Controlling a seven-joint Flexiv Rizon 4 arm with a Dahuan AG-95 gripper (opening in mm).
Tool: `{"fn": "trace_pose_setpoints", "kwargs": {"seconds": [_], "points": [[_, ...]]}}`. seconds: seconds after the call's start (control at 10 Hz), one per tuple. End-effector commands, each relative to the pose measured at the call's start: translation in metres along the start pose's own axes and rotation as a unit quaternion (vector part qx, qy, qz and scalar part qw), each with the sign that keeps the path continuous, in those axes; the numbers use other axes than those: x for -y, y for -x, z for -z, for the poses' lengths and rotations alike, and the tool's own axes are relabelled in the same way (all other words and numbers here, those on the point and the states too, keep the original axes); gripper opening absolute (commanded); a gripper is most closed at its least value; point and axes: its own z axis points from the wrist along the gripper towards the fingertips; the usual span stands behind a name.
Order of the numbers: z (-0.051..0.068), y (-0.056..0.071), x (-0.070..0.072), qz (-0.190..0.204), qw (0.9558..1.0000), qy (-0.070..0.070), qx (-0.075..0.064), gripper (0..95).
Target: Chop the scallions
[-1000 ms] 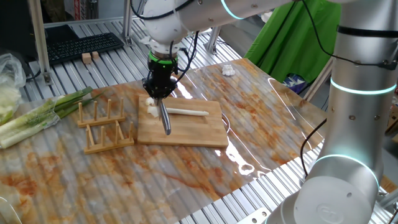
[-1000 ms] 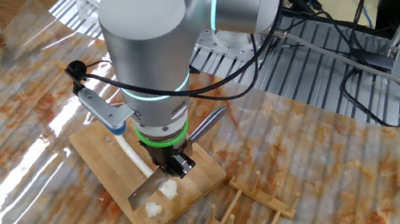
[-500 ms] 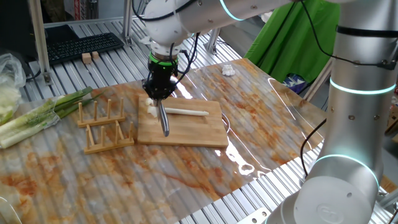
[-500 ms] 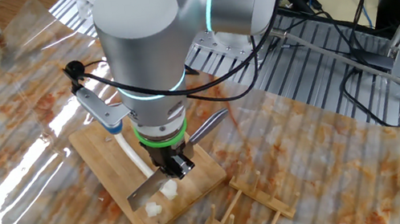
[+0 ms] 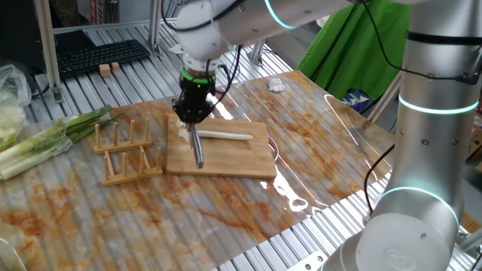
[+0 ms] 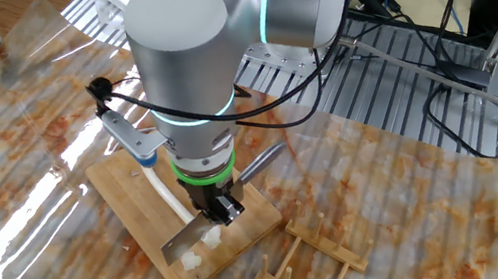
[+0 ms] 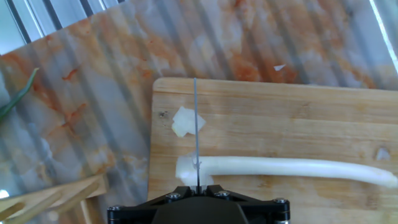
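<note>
The scallion is a pale white stalk [image 5: 226, 135] lying along the wooden board [image 5: 241, 162]; it also shows in the other fixed view [image 6: 164, 189] and the hand view [image 7: 286, 168]. Short cut pieces lie at its end [image 7: 185, 121] [image 6: 191, 261]. My gripper [image 5: 191, 113] [image 6: 223, 210] [image 7: 198, 186] is shut on the blade of a grey knife [image 5: 199, 147] [image 6: 181, 236]. In the hand view the blade [image 7: 196, 130] is seen edge-on and crosses the stalk near its cut end. I cannot tell whether the blade touches the stalk.
A wooden slotted rack [image 5: 124, 150] [image 6: 310, 261] stands just beside the board. A bunch of thick green-and-white leafy stalks [image 5: 45, 139] lies at the left. A crumpled tissue [image 5: 276, 85] lies at the back. A keyboard [image 5: 98, 54] sits behind on the metal slats.
My gripper and the knife have shifted slightly, a little downward over the stalk's cut end. The stalk and the cut pieces have not moved.
</note>
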Motion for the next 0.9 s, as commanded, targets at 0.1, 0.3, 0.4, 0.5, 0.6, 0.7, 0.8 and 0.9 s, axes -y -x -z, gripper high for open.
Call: {"fn": "trace_pose_setpoints", "kwargs": {"seconds": [0.1,0.3,0.4,0.5,0.6,0.7,0.8,0.9], "points": [[-0.022,0.000,0.000,0.001,0.9998,0.006,0.018,0.0],[-0.027,0.000,-0.001,-0.002,0.9997,0.012,0.021,0.0],[-0.024,0.001,-0.002,-0.003,0.9997,0.007,0.025,0.0],[-0.019,0.002,-0.002,-0.005,0.9999,0.008,0.014,0.0],[-0.017,0.002,-0.002,-0.006,0.9999,0.002,0.011,0.0],[-0.015,0.001,-0.002,-0.008,1.0000,0.001,0.001,0.0],[-0.006,0.001,-0.002,-0.008,0.9999,-0.002,-0.006,0.0],[0.004,0.000,-0.002,-0.008,0.9998,-0.005,-0.015,0.0]]}}
